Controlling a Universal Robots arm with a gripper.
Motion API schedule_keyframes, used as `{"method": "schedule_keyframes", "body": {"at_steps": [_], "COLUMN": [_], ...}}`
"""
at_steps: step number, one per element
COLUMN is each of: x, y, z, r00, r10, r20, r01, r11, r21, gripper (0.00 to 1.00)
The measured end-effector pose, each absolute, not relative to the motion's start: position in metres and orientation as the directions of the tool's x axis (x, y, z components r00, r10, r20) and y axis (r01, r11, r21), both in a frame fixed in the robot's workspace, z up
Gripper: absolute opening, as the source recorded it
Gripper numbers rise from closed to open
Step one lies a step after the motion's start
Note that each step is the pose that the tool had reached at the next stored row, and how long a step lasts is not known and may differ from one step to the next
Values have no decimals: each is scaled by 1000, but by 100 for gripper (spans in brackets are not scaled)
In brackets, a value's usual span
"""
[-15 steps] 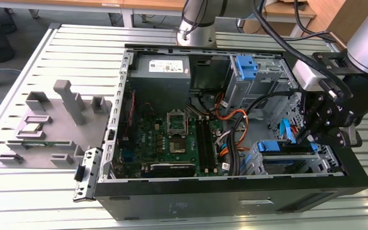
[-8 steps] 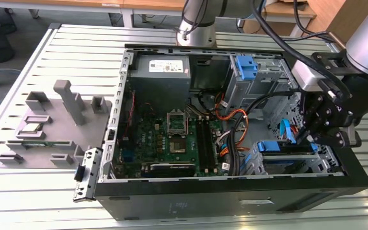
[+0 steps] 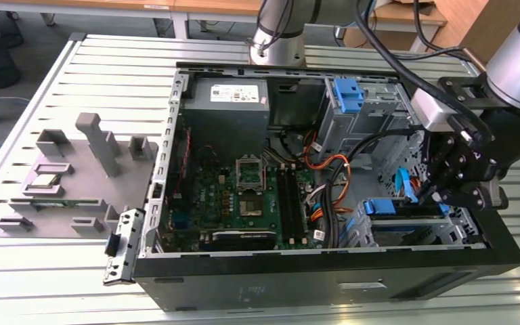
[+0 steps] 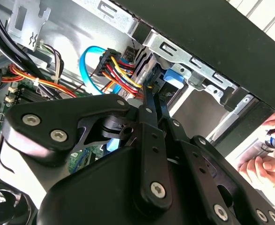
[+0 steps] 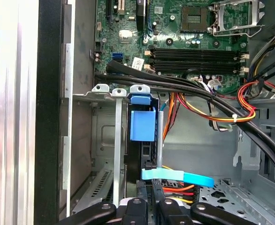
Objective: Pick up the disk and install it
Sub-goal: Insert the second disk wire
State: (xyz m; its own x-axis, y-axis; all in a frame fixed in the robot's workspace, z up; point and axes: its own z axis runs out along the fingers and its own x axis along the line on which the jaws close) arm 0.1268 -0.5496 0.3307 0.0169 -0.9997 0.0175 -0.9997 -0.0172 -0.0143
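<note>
Arm: the grey arm reached down from the exterior view's upper right, its black gripper [image 3: 459, 177] low over the drive cage at the case's corner on the exterior view's right.
Jaws: the two black fingers [image 4: 149, 101] lay close together, narrowed almost to touching at their tips, and ran down among the cage metal and cables; whether they pinched anything could not be told.
Disk: the disk [image 5: 142, 125] sat inside the drive cage with its blue carrier showing, a blue tab above a larger blue plate, between the cage's upright metal strips in the first wrist view. In the exterior view the blue carrier edge [image 3: 392, 206] lay just beside and below the gripper.
Cables: a bundle of red, yellow and black wires [image 4: 120, 70] with a light-blue data cable [image 4: 83, 63] ran to the cage right by the fingertips; a flat blue ribbon [image 5: 177, 176] crossed just above the gripper body in the first wrist view.
Case: the open black computer case [image 3: 332, 271] lay flat on the slatted counter [image 3: 25, 264], motherboard [image 3: 242, 196] exposed, grey power supply [image 3: 228, 101] at the far end.
Spare bracket: a blue bracket [image 3: 349, 95] stood in the far bay, well apart from the gripper.
Person: a hand [image 4: 269, 164] showed beyond the case wall in the second wrist view.
</note>
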Motion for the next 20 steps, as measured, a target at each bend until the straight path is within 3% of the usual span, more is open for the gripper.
{"method": "schedule_keyframes", "body": {"at_steps": [13, 15, 16, 20], "x": [127, 127, 127, 127], "y": [-550, -550, -550, -550], "z": [329, 329, 329, 332], "r00": [17, 17, 17, 17], "r10": [-1000, -1000, -1000, -1000], "r20": [17, 17, 17, 18], "r01": [-1000, -1000, -1000, -1000], "r11": [-17, -17, -17, -17], "r21": [-14, -14, -14, -14], "gripper": [16, 17, 24, 24]}}
